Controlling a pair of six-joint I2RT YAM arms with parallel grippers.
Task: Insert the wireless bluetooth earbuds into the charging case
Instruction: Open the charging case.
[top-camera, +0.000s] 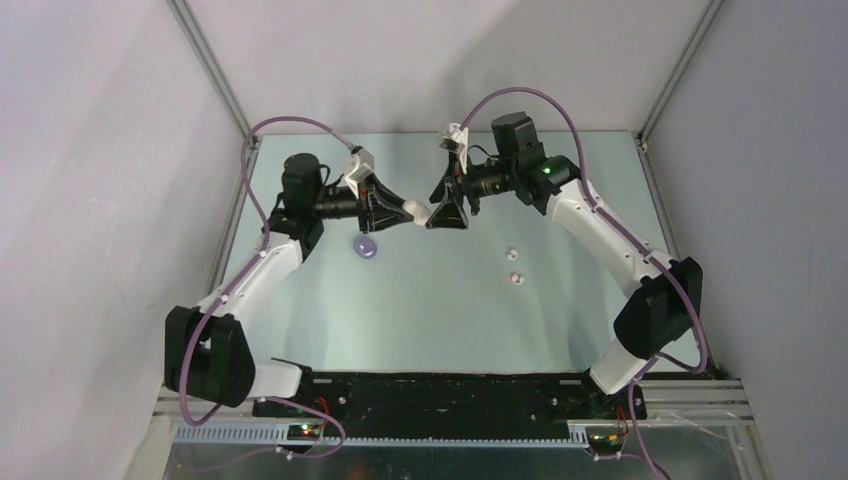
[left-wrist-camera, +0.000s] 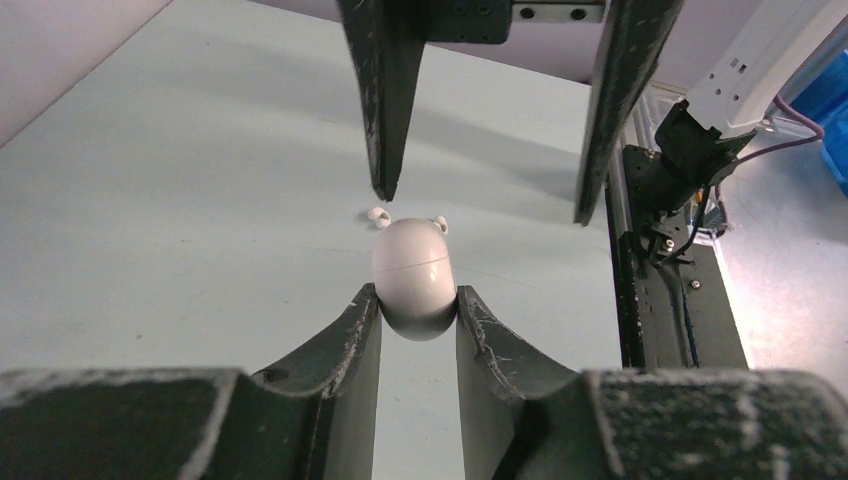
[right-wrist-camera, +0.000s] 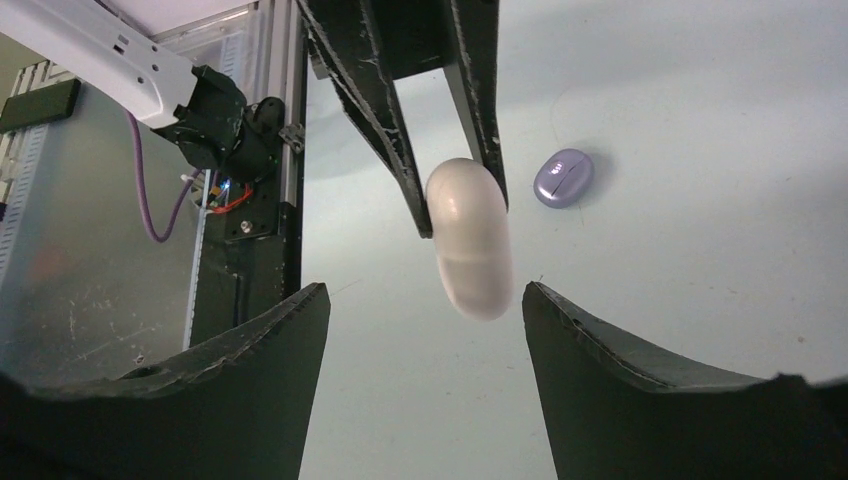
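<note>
The charging case (left-wrist-camera: 413, 270) is a glossy white oval with its lid closed. My left gripper (left-wrist-camera: 413, 296) is shut on its lower end and holds it above the table; from above the case (top-camera: 419, 212) sticks out toward the right arm. My right gripper (right-wrist-camera: 425, 305) is open, its fingertips level with the case's free end (right-wrist-camera: 470, 245) and not touching it. From above the right gripper (top-camera: 438, 214) faces the left gripper (top-camera: 404, 208) tip to tip. The two white earbuds (top-camera: 511, 254) (top-camera: 517, 279) lie on the table to the right, also behind the case in the left wrist view (left-wrist-camera: 377, 214) (left-wrist-camera: 440, 224).
A round lilac disc (top-camera: 366, 247) lies on the table below the left gripper, also in the right wrist view (right-wrist-camera: 563, 177). The black base rail (top-camera: 450, 392) runs along the near edge. Enclosure walls stand at the back and both sides.
</note>
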